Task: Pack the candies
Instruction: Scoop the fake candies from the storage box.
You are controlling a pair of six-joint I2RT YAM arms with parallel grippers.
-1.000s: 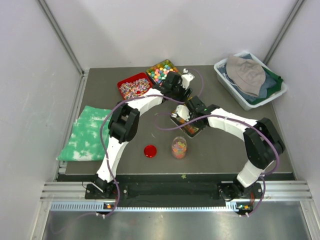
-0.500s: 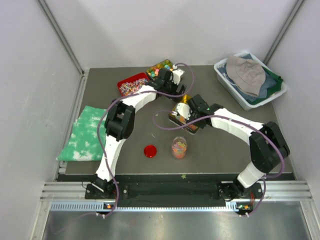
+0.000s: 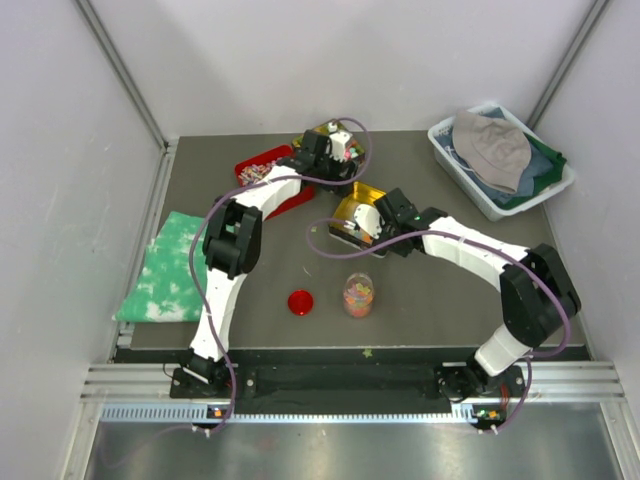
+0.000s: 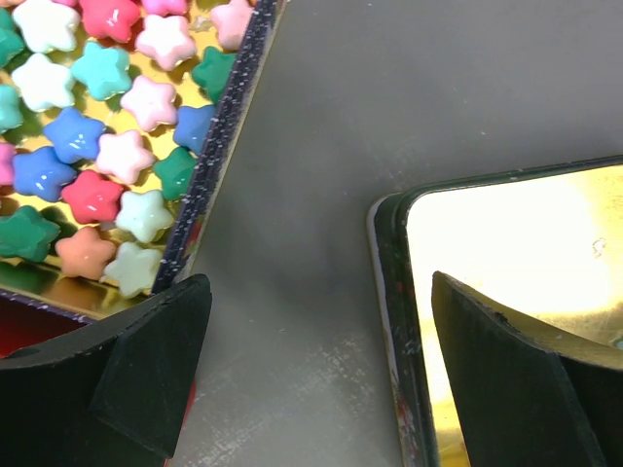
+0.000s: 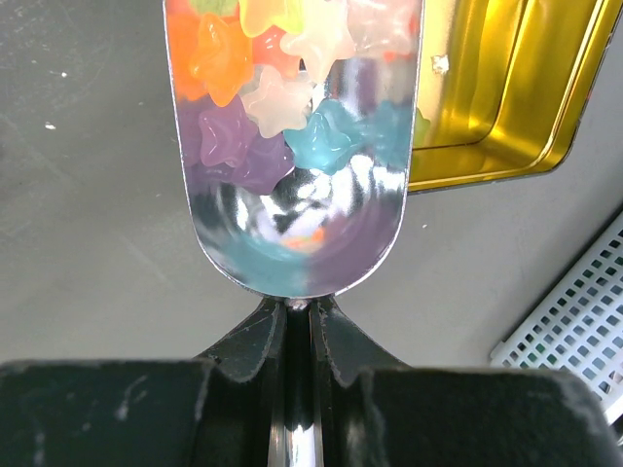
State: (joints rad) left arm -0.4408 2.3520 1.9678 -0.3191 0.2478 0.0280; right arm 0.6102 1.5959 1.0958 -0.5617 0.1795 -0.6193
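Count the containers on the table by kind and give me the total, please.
Tins: 3 (red tin, tin of star sweets, gold tin)
Jar: 1
Plastic bin: 1
Total: 5

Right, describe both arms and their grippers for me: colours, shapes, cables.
Both the left arm and the right arm have white links with black joint housings, and a purple cable loops along each. The left gripper and the right gripper carry matte black, wedge-shaped fingers, slightly scuffed.
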